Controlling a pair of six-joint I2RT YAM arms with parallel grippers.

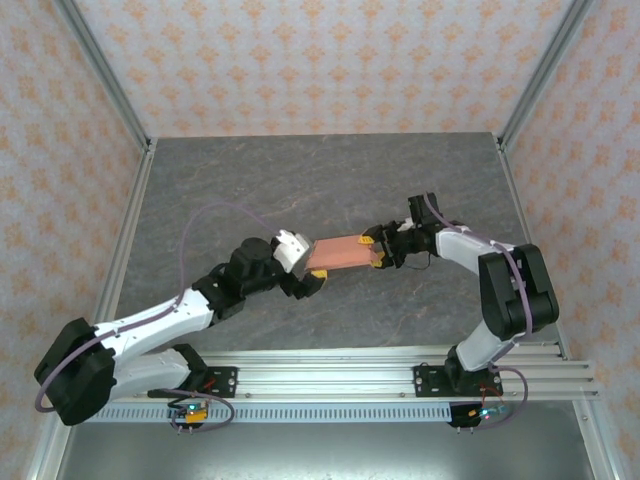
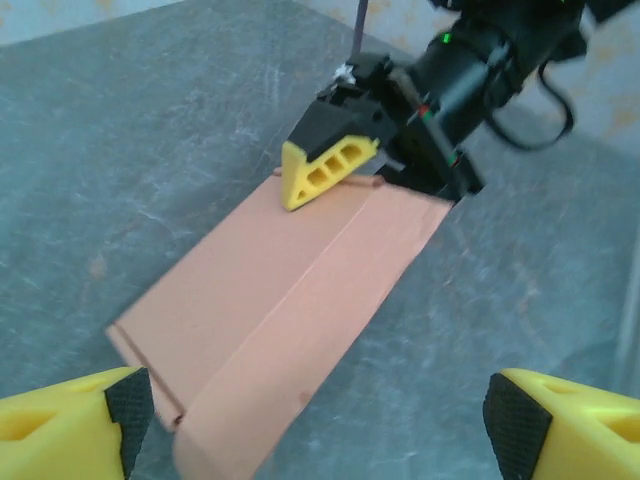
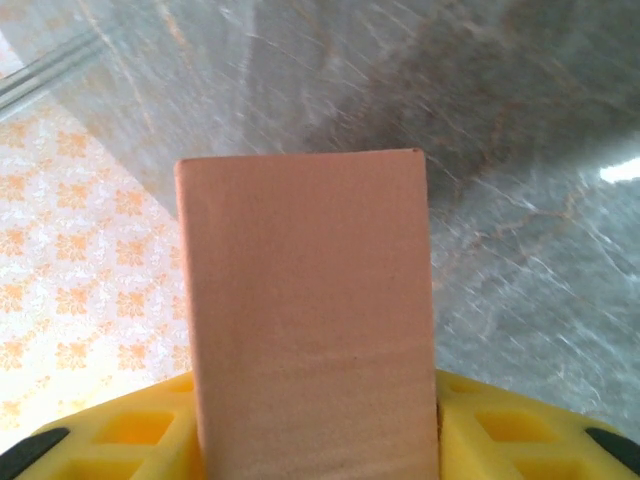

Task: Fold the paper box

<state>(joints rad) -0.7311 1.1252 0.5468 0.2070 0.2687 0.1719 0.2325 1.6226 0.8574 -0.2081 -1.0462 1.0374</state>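
One end of the box [image 1: 340, 252] is pinched in the right tool [image 1: 376, 251], over the worktop [image 1: 330, 180]. The left tool [image 1: 306, 261] stands wide open at the other end, holding nothing. The card looks thin, light and easily creased, so grip flat panels near the fold lines.

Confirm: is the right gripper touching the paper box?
Touching. The left wrist view shows the right gripper closed on the far end of the paper box, pressed onto the card with no gap.
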